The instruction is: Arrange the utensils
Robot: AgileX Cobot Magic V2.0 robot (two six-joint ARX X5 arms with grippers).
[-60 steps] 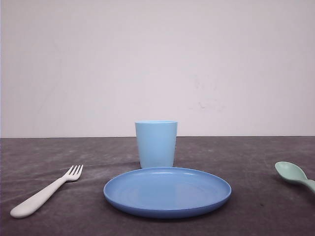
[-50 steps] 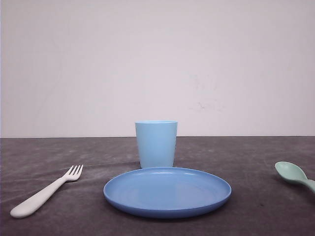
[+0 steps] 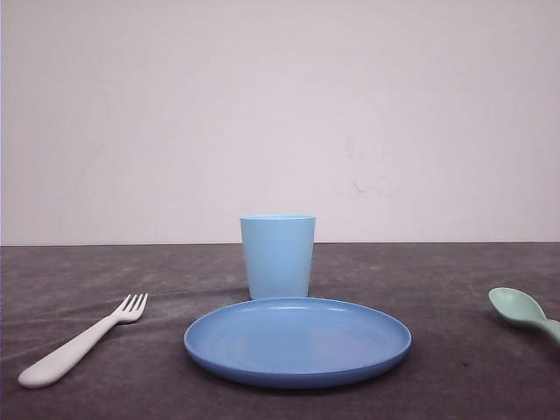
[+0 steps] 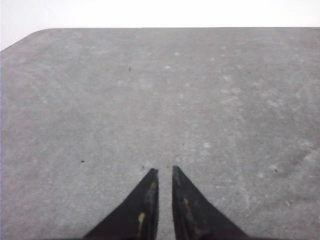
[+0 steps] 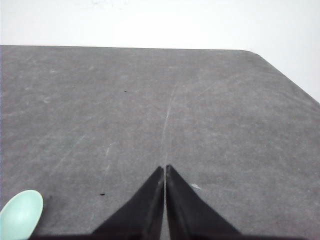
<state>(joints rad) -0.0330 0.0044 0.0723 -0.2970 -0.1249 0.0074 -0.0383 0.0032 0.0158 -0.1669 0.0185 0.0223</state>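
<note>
Nothing organized yet, judging by the layout. White fork (image 3: 79,345) lying flat on the dark table (image 3: 455,376) at far left, tines toward the back, well apart from the blue plate (image 3: 297,341). Plate at centre, bare; light blue cup (image 3: 278,255) upright just behind it. Mint-green spoon (image 3: 525,313) at far right, handle cut off by the frame edge, also well apart from the plate. Both utensils untouched, so the whole job is left.

Left gripper (image 4: 164,171) hovering over bare table, jaws nearly together with a thin slit between, holding nothing; table corner and far edge ahead of it. Right gripper (image 5: 164,168) pressed together, empty, spoon bowl (image 5: 21,212) near it; rounded table corner ahead. Open room on both flanks of the plate; care advised at the spoon, close to the frame edge.
</note>
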